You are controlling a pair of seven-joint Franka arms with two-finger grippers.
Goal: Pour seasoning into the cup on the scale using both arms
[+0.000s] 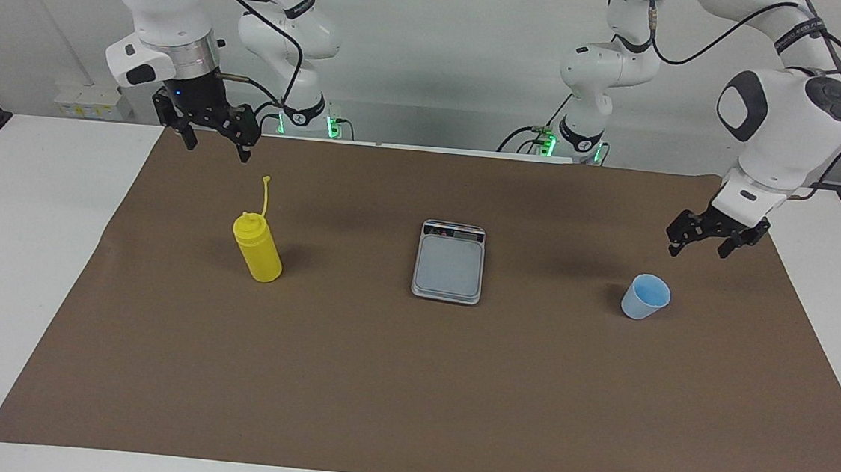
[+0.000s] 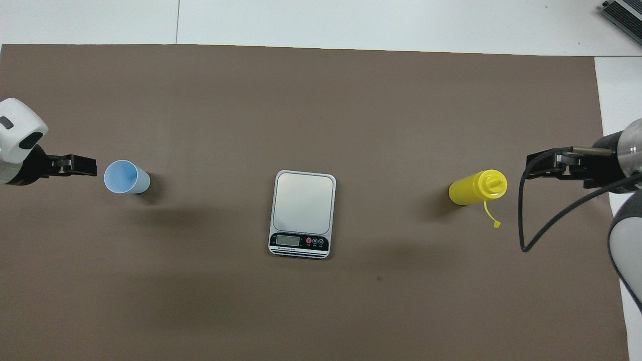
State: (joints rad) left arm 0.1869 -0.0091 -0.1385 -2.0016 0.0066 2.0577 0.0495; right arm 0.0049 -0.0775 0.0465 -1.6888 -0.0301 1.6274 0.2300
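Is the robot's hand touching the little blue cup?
Apart. The facing view shows the left gripper up in the air above the cup, with bare brown mat between them.

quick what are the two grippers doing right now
Left gripper: open, holding nothing, in the air near the blue cup.
Right gripper: open, holding nothing, in the air near the yellow bottle.

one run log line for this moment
left pincer: open, above cup | right pincer: open, waiting above bottle | scale: bare
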